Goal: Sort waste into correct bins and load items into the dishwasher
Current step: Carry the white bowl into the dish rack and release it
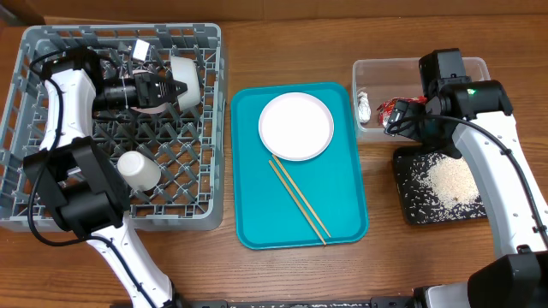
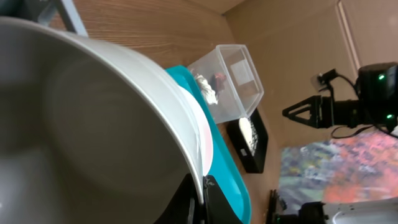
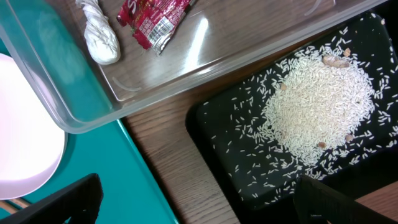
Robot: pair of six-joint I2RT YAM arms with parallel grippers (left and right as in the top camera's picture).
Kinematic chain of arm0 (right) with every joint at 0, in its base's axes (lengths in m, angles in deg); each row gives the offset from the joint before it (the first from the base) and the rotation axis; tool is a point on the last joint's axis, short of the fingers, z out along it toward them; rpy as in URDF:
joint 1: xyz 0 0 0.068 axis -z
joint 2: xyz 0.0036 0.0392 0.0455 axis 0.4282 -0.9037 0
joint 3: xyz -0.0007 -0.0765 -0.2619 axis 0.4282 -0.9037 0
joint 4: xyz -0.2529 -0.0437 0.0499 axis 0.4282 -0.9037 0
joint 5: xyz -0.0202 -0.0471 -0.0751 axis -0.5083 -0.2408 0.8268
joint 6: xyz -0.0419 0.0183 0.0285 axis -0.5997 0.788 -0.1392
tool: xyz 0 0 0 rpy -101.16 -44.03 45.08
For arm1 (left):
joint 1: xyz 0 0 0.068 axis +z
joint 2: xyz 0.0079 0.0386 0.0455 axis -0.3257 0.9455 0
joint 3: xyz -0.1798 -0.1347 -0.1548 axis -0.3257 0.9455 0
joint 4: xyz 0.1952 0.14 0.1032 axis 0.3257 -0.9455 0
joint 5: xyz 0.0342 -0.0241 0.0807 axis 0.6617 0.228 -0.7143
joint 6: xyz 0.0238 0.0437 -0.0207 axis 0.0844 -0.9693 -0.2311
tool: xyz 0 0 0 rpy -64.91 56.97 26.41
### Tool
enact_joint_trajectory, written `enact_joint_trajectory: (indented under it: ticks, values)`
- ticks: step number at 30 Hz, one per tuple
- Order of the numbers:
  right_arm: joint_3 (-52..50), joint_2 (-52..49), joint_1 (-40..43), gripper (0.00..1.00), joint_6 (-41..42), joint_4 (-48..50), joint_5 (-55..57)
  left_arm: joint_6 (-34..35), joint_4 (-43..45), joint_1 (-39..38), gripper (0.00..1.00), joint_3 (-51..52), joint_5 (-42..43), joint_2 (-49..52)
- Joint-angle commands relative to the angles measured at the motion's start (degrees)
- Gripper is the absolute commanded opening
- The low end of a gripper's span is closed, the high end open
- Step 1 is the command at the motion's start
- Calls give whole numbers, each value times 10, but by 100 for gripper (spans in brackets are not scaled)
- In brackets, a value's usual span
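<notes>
**Bowl being clamped at the rack, right claw being shown wide open**

A pale bowl [image 2: 93, 124] is being seen closest of all, filling most of the left wrist view. Its rim is being pinched by the left gripper [image 2: 200, 200], whose jaws are drawn narrow, one on each side of the wall. From overhead the bowl is being held at about 1 o'clock within the grey dish rack [image 1: 26, 205], which is being shown at 9 o'clock on the table. Whether the bowl is being rested on the lattice floor cannot be told. A small white cup [image 1: 139, 169] is being shown on its side near the rack's centre.

The right gripper [image 3: 199, 186] is being presented wide open, with nothing between its fingers and nothing touched. It is being hung above the gap where the clear tub [image 1: 360, 94] and the black tray [image 1: 411, 205] come close together.

In the tub, at 2 o'clock on the table, the red-and-white wrapper [image 3: 155, 18] and the white tissue [image 3: 99, 34] are being shown just beside each other. The rice [image 3: 317, 106] is being carried in a heap by the black tray at 4 o'clock, with loose grains scattered around the heap.

At the table's centre, the white plate [image 1: 295, 126] is being borne at 12 o'clock on the teal tray [image 1: 342, 214]. The chopsticks [image 1: 298, 201] are being laid from the plate's edge toward 5 o'clock.
</notes>
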Motion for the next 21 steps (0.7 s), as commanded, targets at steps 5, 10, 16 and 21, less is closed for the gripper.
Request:
enact_joint_trajectory:
  ticks: [5, 10, 16, 21]
  values:
    - [16, 12, 0, 100, -14, 1, 9, -6, -37, 28, 6, 5, -106, 22]
    - [16, 12, 0, 100, -13, 1, 9, -6, -68, 52, 42, 4, -150, 22]
    - [16, 12, 0, 100, -13, 1, 9, -7, -97, 56, 58, -15, -150, 16]
    - [16, 12, 0, 100, -14, 1, 9, -7, -127, 57, 70, -64, -153, -7]
